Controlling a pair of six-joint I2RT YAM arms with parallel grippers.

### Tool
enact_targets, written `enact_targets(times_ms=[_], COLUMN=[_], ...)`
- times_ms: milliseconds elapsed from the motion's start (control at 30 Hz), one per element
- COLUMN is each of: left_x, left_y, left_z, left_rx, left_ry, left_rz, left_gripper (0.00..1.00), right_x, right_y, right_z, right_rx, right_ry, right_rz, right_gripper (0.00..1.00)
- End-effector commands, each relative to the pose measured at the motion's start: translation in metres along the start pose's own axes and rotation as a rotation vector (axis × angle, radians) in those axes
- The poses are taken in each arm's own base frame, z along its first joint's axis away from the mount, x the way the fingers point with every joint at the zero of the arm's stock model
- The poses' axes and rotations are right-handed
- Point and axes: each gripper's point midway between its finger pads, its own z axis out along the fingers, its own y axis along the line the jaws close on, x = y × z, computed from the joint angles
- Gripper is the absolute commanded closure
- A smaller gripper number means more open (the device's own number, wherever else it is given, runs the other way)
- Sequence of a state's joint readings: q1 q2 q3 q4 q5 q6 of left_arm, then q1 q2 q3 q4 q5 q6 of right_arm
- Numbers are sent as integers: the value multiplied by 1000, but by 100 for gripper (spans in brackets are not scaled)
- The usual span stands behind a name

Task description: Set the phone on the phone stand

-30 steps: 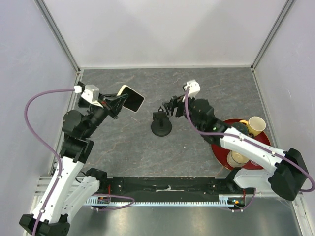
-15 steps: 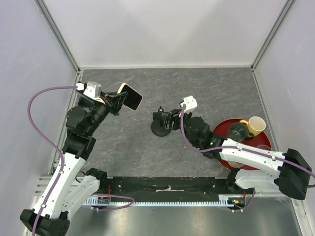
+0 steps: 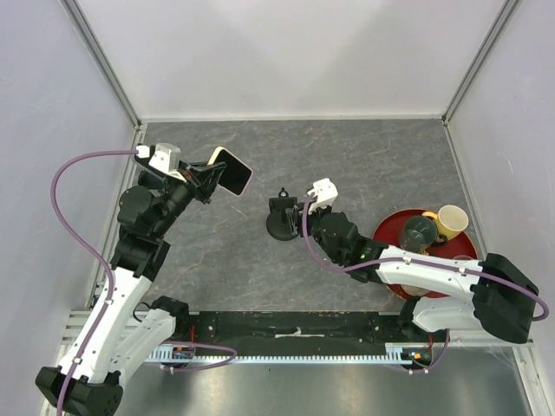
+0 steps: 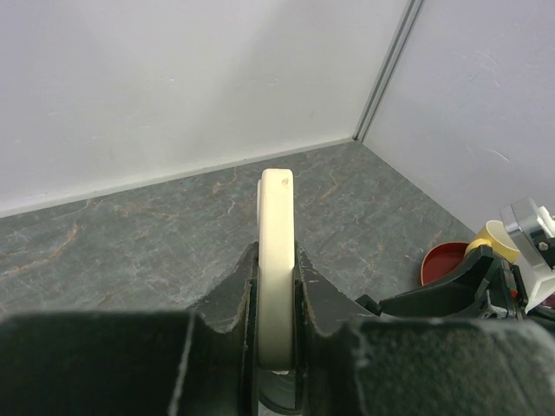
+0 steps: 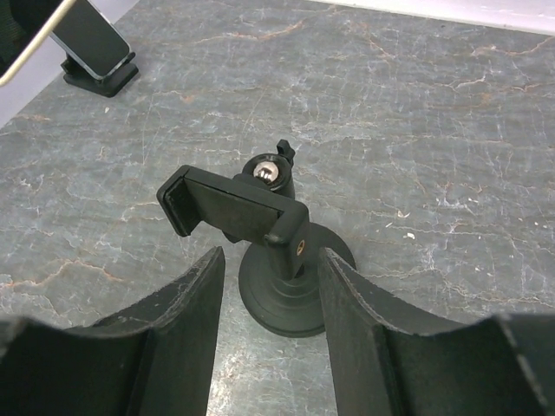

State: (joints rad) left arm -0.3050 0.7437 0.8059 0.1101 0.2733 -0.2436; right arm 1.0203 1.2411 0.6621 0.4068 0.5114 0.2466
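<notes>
Our left fingers [image 4: 227,299] clamp the slim cream-rimmed, black-screened phone [image 4: 276,260]. Our right fingers [image 5: 186,303] gape around the black clamp-topped stand [image 5: 260,234], at the phone's four o'clock. Unbraced, it could tip.

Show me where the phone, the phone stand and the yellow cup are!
phone [image 3: 232,176], top view, on its dark screen.
phone stand [image 5: 234,206], right wrist view, on its clamp bar.
yellow cup [image 3: 453,218], top view, inside its open mouth.

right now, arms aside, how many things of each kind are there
phone: 1
phone stand: 1
red tray: 1
cups clearly in view: 2 (yellow cup, dark cup)
total: 5
</notes>
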Motion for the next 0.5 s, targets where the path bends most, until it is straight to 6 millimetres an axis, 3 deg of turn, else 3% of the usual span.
enact_targets(times_ms=[0,467], left_x=[-42,-36], left_y=[-12,-23], left_z=[-1,3], left_rx=[44,115], left_ry=[-139,-111], left_rz=[46,31], left_gripper=[98,98], right_x=[-11,-8], right_y=[6,-3], right_z=[6,10], right_rx=[-4,46], right_ry=[-45,-46], right_rz=[11,-18], right_gripper=[48,76])
